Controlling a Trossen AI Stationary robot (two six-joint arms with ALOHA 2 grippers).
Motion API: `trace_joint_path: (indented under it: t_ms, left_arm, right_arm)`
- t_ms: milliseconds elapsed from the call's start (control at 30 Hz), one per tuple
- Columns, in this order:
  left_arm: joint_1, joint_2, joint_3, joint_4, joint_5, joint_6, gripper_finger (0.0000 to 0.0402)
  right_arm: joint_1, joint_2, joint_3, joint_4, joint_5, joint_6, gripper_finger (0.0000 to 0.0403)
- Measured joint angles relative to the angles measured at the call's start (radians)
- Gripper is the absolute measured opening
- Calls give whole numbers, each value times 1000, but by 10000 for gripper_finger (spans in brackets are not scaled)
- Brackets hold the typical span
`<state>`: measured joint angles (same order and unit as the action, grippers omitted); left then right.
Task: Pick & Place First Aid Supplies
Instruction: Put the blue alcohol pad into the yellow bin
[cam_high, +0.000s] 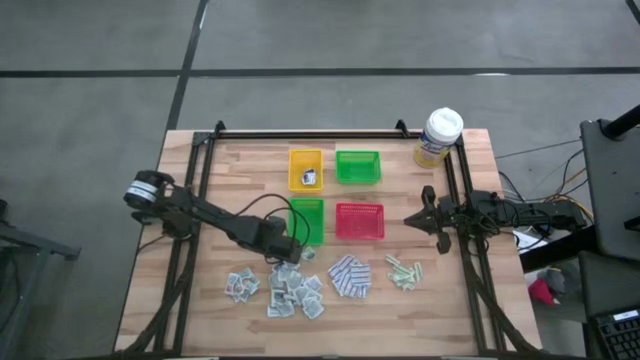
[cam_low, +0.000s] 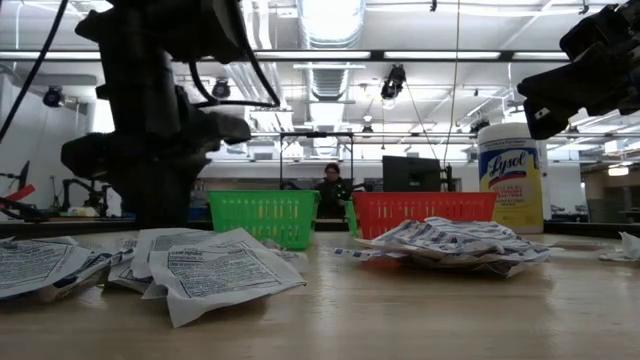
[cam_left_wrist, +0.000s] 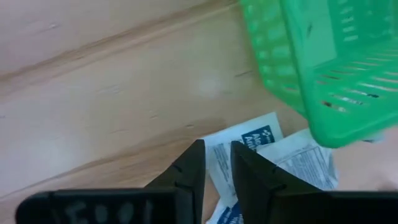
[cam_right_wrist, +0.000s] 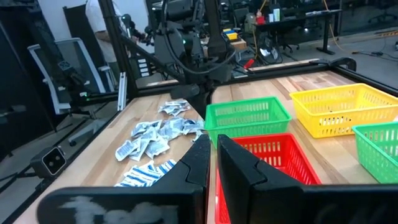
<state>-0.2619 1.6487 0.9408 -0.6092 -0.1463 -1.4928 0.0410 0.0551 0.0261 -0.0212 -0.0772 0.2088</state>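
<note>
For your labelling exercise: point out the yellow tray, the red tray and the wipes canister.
yellow tray (cam_high: 296, 160), high view, its left rim.
red tray (cam_high: 359, 222), high view, its mesh floor.
wipes canister (cam_low: 510, 175), low view, its label.

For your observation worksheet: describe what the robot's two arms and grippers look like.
Both arms are black, jointed and slim. The left arm has a grey round base and a looping black cable. The right gripper and left gripper each have two dark, wedge-shaped fingers.

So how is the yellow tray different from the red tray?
The yellow tray has a small packet lying inside; the red tray looks empty. Yellow sits in the far row near the rail, red in the nearer row beside the packet piles. Both are small slotted plastic baskets.
</note>
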Motion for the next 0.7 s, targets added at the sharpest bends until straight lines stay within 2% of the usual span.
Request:
trace_joint_path:
  t_ms: [367,700]
  left_arm:
    - [0,2,-6,3,57,0,76]
    - [-4,-32,-5,-30,62,176,76]
  right_arm:
    - [0,0,0,0,0,0,28]
    - [0,0,0,0,0,0,28]
